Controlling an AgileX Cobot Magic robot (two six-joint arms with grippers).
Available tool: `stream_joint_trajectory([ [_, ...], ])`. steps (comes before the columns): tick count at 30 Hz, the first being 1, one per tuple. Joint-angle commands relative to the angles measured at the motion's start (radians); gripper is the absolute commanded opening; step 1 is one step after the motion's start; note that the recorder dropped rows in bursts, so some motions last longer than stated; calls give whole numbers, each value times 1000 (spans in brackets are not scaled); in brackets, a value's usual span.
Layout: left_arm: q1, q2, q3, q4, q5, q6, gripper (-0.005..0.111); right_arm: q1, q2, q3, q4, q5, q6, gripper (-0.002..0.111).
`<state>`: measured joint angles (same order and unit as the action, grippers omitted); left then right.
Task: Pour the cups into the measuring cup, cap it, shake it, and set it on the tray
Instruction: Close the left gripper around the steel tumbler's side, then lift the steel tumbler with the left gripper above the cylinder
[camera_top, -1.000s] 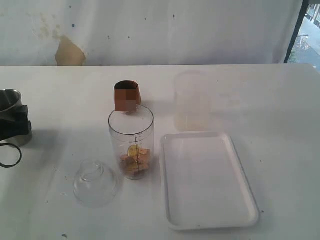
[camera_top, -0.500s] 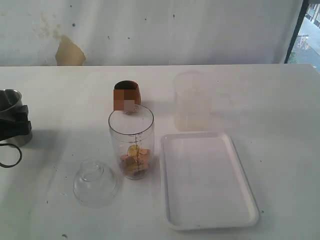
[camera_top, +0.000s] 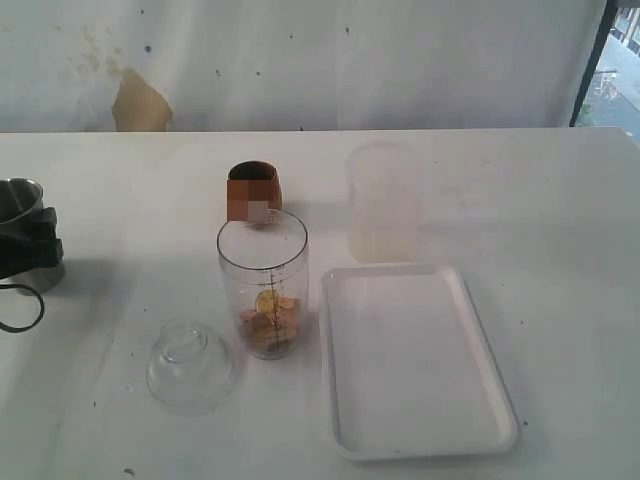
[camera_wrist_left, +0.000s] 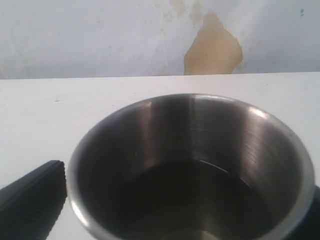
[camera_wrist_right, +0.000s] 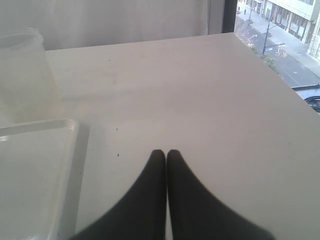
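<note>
The steel tumbler (camera_top: 20, 205) stands at the table's far left edge. My left gripper (camera_top: 28, 245) is open around it, one finger (camera_wrist_left: 35, 200) close beside its rim (camera_wrist_left: 190, 165). The brown wooden cup (camera_top: 254, 193) stands behind the tall clear measuring cup (camera_top: 264, 285), which holds orange-brown pieces at its bottom. The clear dome cap (camera_top: 190, 365) lies on the table just left of the measuring cup. The white tray (camera_top: 415, 440) lies to the right and is bare. My right gripper (camera_wrist_right: 166, 152) is shut on nothing, well above the table beside the tray's corner (camera_wrist_right: 45, 150); the exterior view does not show it.
A frosted translucent cup (camera_top: 383, 200) stands behind the tray and shows in the right wrist view (camera_wrist_right: 25, 75). A black cable loop (camera_top: 20, 310) hangs at the left edge. The table's right edge (camera_wrist_right: 295, 90) is near the right gripper.
</note>
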<state>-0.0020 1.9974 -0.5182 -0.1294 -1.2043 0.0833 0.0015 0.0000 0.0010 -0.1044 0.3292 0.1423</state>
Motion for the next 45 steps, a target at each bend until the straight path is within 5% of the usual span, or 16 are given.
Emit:
stream_joint_trajectory([
  [1,1,4,-5,-18,-17,-4,105,0,0,-1,0,-8,4,0],
  [9,1,4,-5,-18,1,-4,99,0,0,-1,0,-8,4,0],
  [21,1,4,-5,37,59,-7,0,0,0,-1,0,-8,4,0],
  [37,1,2,-31,265,-17,-172,0,0,0,-1,0,-8,4,0],
  [45,1,-4,-112,356,92,-190,0,0,0,-1,0,-8,4,0],
])
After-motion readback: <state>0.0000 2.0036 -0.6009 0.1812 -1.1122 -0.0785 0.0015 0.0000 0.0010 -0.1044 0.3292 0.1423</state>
